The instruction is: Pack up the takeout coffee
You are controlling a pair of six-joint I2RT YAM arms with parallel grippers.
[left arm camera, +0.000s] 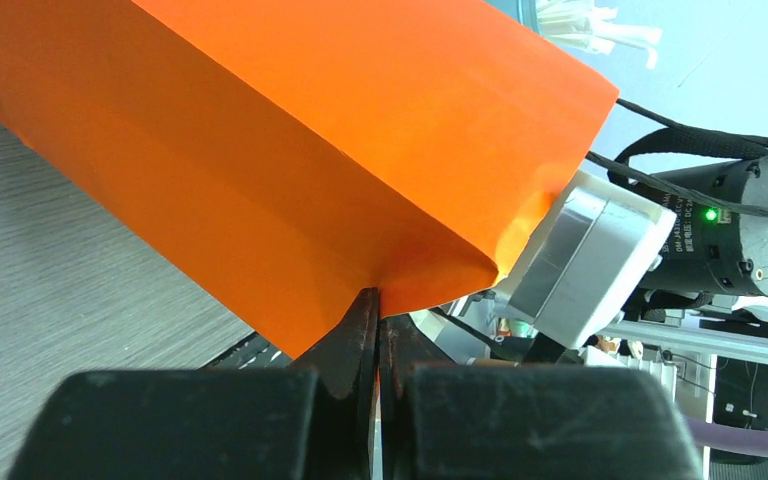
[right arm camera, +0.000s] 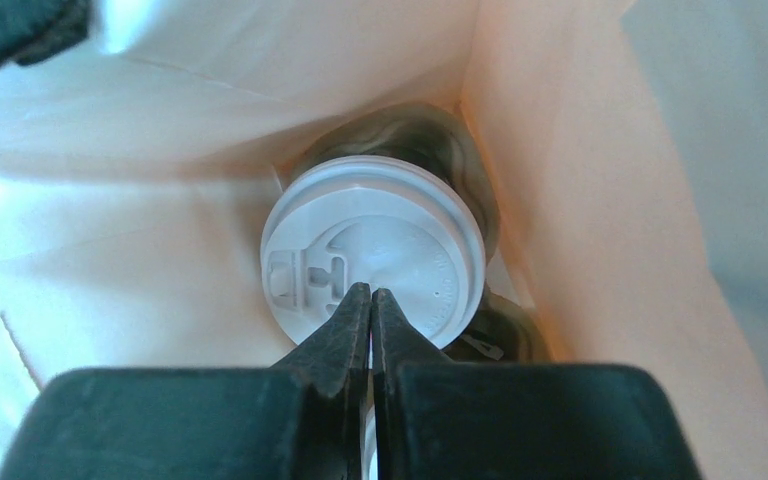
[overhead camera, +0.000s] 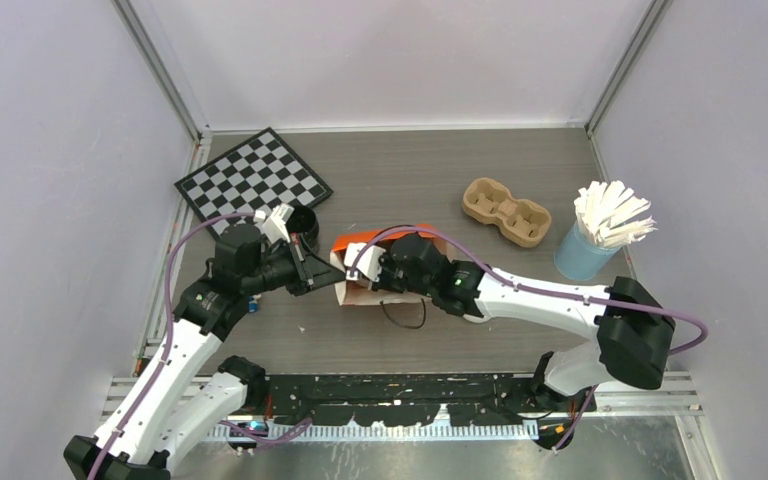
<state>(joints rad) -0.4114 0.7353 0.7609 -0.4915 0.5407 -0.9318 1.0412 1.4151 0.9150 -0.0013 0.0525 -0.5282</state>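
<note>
Grey wood bench (overhead camera: 410, 170) carries an orange paper bag (left arm camera: 310, 150): left tool (left arm camera: 377, 296) pinches its edge; right tool (right arm camera: 370, 293), closed, touches the white-lidded takeout coffee cup (right arm camera: 385, 225) just ahead (inside the bag); shoving might pop that lid

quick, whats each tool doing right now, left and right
left tool: closed, pinching the orange bag by its edge.
right tool: closed, tips at the lid of the takeout coffee inside the bag; cannot tell if it grips the lid.

White arms (overhead camera: 550, 295), black joints, purple cables (overhead camera: 169, 295)
</note>
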